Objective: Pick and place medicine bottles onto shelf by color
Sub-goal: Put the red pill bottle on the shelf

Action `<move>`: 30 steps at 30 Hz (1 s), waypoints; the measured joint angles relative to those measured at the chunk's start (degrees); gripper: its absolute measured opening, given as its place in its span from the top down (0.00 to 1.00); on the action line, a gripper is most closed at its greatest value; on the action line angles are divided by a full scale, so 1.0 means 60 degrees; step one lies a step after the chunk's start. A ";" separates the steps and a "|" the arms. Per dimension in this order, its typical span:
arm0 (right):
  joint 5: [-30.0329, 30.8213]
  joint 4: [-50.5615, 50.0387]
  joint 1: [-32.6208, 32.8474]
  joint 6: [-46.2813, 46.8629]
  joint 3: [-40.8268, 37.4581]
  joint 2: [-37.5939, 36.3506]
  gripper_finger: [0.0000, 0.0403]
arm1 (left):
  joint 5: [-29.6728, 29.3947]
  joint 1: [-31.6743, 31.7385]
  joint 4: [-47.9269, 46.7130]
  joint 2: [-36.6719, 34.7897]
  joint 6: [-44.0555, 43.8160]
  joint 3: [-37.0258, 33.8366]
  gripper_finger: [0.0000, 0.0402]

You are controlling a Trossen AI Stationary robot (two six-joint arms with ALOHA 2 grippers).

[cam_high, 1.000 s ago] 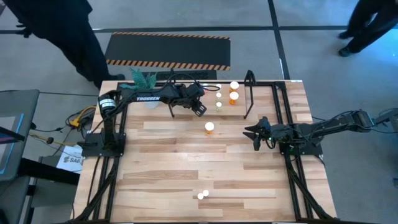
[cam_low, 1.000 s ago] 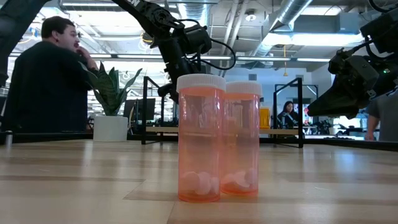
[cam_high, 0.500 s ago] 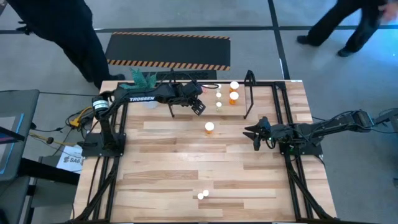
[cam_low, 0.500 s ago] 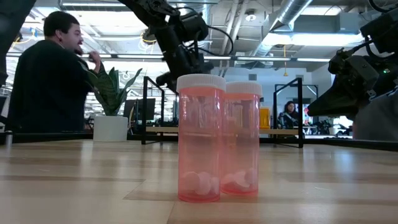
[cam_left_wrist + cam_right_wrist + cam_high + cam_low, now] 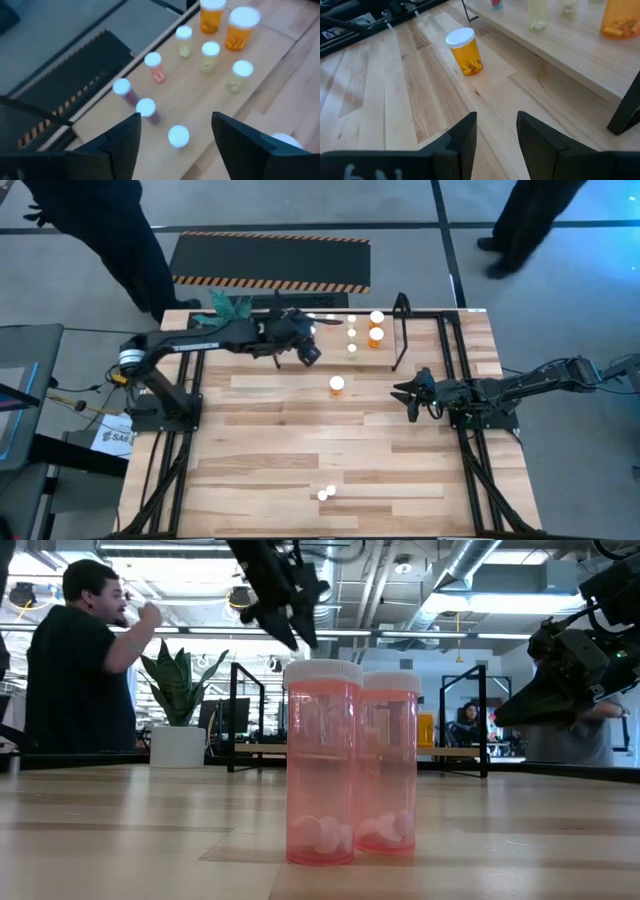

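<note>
Left end effector (image 5: 309, 352) higher, emptier

**A:** In the high view you get even, bright overhead light on the table (image 5: 300, 450), with soft shadows only.

**B:** And at table height?

**A:** Ceiling strip lights (image 5: 200, 631) glare against a bright room; the two near bottles (image 5: 352, 760) are sharp. In your left wrist view, the small bottles (image 5: 210, 50) are motion-blurred.
</note>
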 joint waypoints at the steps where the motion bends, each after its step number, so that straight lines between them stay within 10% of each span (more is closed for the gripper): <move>1: 0.0001 0.0001 0.0001 0.0002 0.0000 -0.0002 0.60 | -0.0095 -0.0103 -0.0194 -0.0223 -0.0024 -0.0007 0.44; 13: 0.0001 0.0002 0.0000 0.0001 0.0000 -0.0004 0.60 | -0.0502 -0.0585 -0.1288 -0.4149 -0.1275 -0.2877 0.74; 20: 0.0002 0.0001 0.0002 -0.0002 0.0000 -0.0001 0.60 | -0.1187 -0.1257 0.1343 -0.7485 -0.1493 -0.6707 0.94; 30: 0.0001 0.0002 0.0002 0.0002 0.0000 -0.0002 0.60 | -0.0927 -0.1832 0.5135 -1.0556 0.0127 -1.0640 0.97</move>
